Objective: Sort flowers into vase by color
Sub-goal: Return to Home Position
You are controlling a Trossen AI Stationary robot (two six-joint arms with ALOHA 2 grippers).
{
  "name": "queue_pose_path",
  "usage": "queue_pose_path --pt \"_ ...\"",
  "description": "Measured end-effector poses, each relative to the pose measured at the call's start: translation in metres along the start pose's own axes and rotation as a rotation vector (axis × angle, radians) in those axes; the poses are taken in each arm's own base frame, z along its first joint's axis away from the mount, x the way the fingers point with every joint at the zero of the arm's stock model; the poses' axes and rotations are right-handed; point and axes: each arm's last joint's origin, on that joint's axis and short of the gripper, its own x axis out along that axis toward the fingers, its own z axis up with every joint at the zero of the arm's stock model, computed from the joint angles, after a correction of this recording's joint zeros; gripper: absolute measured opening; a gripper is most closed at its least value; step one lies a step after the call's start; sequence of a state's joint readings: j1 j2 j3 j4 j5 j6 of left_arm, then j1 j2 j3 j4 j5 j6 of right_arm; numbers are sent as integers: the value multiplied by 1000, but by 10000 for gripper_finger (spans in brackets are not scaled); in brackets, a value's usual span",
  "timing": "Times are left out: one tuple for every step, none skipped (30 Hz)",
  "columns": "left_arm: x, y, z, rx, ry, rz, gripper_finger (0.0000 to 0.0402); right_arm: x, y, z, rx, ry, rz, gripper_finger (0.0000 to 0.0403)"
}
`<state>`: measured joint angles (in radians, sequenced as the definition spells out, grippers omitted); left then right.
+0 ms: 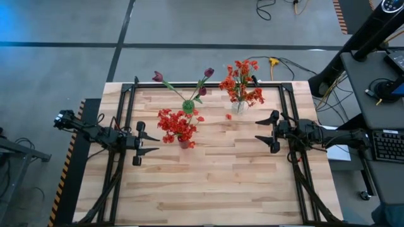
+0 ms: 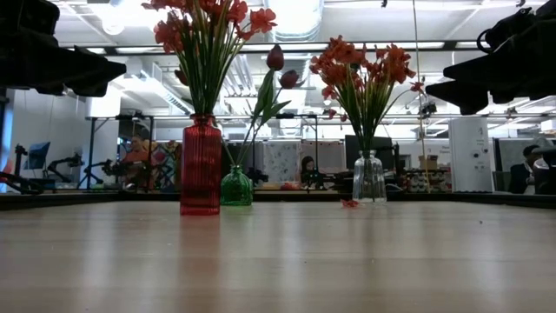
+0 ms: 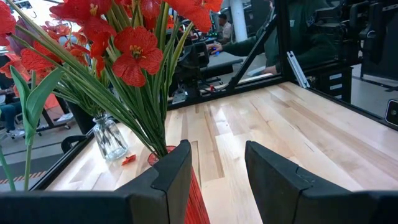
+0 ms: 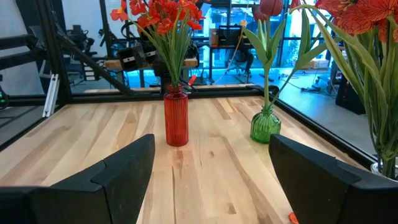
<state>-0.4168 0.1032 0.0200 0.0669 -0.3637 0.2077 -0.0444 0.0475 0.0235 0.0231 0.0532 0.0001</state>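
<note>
The left hand (image 1: 153, 144) is being held well above the left side of the light wooden plank table (image 1: 221, 183). Its dark fingers (image 3: 171, 177) are being held apart, with nothing between them. The tips are being pointed toward the ribbed red glass vase (image 1: 184, 144), which is standing near them with a narrow strip of bare wood between. The clustered red blooms (image 1: 175, 123) are being carried in this vase, spreading out above it toward the left hand.

The right hand (image 1: 263, 127) is being held over the right side of the table, just inside the side rail. Its fingers (image 4: 124, 174) are being held wider apart and are likewise empty. A broad stretch of bare wood is lying between it and the red vase.

The small round green glass vase (image 1: 188, 106) is standing beyond the red vase, toward the far edge. The dark purple tulip buds (image 1: 158, 76) are being held in it, with two stems leaning out over the far rail. The clear glass vase (image 1: 238, 107) is standing right of centre near the far edge, nearer the right hand, and the clustered orange-red blooms (image 1: 240, 82) are being held in it. A small orange-red petal (image 1: 228, 116) is lying on the wood just beside this vase.

The table is being bordered by a black metal frame (image 1: 170, 86) along its far edge and both sides, and each arm is being carried in across a side rail. The near half of the table is showing as open wood.
</note>
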Motion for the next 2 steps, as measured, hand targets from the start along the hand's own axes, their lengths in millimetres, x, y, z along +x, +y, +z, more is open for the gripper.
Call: queue_pose_path --pt "0 0 0 0 0 0 135 0 0 0 0 0 0 309" --pt "0 0 0 0 0 0 135 0 0 0 0 0 0 309"
